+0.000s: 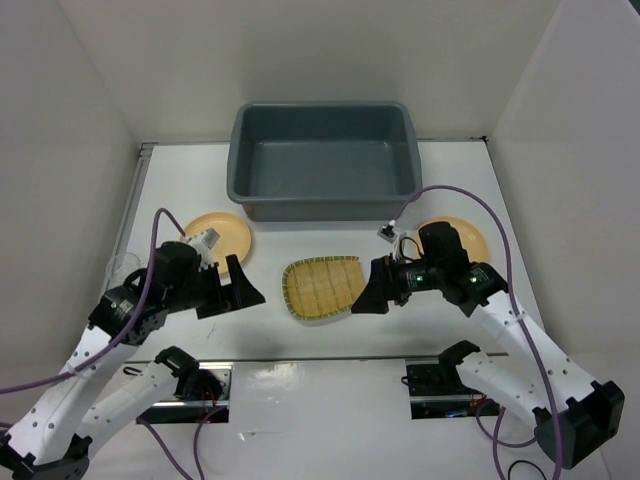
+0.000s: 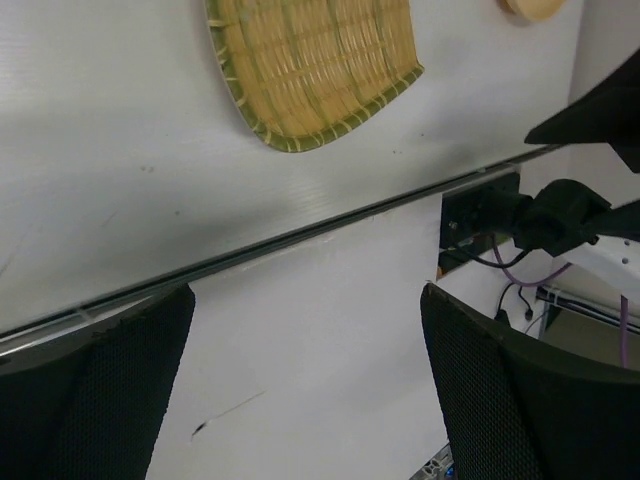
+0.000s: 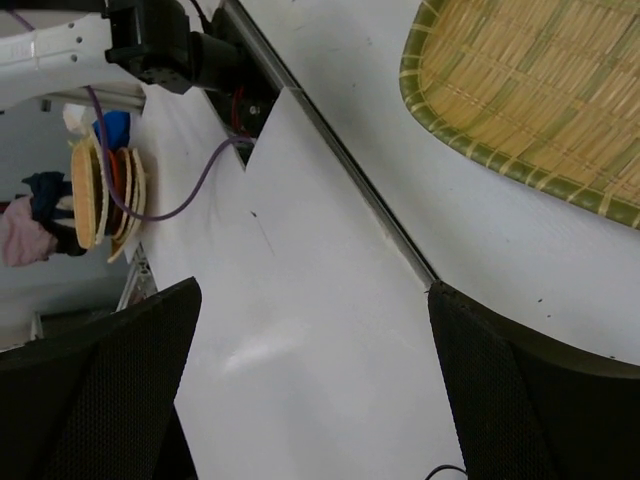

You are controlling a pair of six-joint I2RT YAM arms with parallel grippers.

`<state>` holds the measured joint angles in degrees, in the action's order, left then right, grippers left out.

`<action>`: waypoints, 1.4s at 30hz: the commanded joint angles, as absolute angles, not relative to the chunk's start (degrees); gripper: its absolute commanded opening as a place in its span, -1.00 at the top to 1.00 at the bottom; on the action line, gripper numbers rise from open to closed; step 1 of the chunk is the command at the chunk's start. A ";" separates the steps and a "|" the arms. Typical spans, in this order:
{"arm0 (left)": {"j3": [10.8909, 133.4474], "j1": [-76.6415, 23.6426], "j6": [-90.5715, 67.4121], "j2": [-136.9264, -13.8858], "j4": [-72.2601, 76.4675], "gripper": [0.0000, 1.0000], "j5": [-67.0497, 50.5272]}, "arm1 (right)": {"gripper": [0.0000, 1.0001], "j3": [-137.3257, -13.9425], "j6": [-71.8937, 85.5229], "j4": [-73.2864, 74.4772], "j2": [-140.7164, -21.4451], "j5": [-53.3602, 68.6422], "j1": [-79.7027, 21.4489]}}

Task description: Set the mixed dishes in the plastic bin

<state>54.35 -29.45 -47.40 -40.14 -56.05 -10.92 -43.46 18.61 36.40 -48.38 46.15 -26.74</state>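
The fan-shaped yellow slatted tray (image 1: pixel 320 288) lies flat on the table between my grippers; it also shows in the left wrist view (image 2: pixel 315 65) and the right wrist view (image 3: pixel 530 85). One orange-yellow plate (image 1: pixel 222 234) lies at the left, partly behind my left arm. The other plate (image 1: pixel 458 234) lies at the right, partly hidden by my right arm. The dark grey plastic bin (image 1: pixel 323 160) stands at the back centre and holds nothing. My left gripper (image 1: pixel 240 290) is open and empty, left of the tray. My right gripper (image 1: pixel 368 292) is open and empty, right of the tray.
White enclosure walls stand at the left, right and back. A metal seam (image 1: pixel 320 358) crosses the table near the arm bases. Purple cables (image 1: pixel 480 205) loop over both arms. A stack of other dishes (image 3: pixel 100 195) shows off the table in the right wrist view.
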 commanded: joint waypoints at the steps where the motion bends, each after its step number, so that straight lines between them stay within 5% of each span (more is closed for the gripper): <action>1: 45.37 -29.71 -53.25 -35.60 -40.32 -1.00 -18.27 | -0.97 -43.42 19.69 33.22 -52.71 46.49 -27.16; 15: 50.71 -30.85 -33.31 -43.51 -30.85 -1.00 -10.29 | -0.97 -51.06 27.07 37.00 -46.06 30.42 -27.16; 22: 55.20 -30.85 -23.32 -26.42 -30.26 -1.00 12.28 | -0.97 -55.44 28.28 40.08 -40.36 15.24 -26.02; 29: 39.14 -30.85 -4.31 6.90 -14.69 -1.00 24.00 | -0.97 -56.87 22.78 35.60 -30.95 -6.92 -25.49; 42: 47.03 -29.71 -14.60 6.33 -29.73 -1.00 31.12 | -0.97 -53.98 9.23 34.12 -12.70 -23.99 -24.96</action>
<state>47.20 -30.06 -12.14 -0.82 -28.47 26.76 -56.10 12.53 37.85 -19.09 -18.48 -25.23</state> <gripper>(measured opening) 1.001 0.986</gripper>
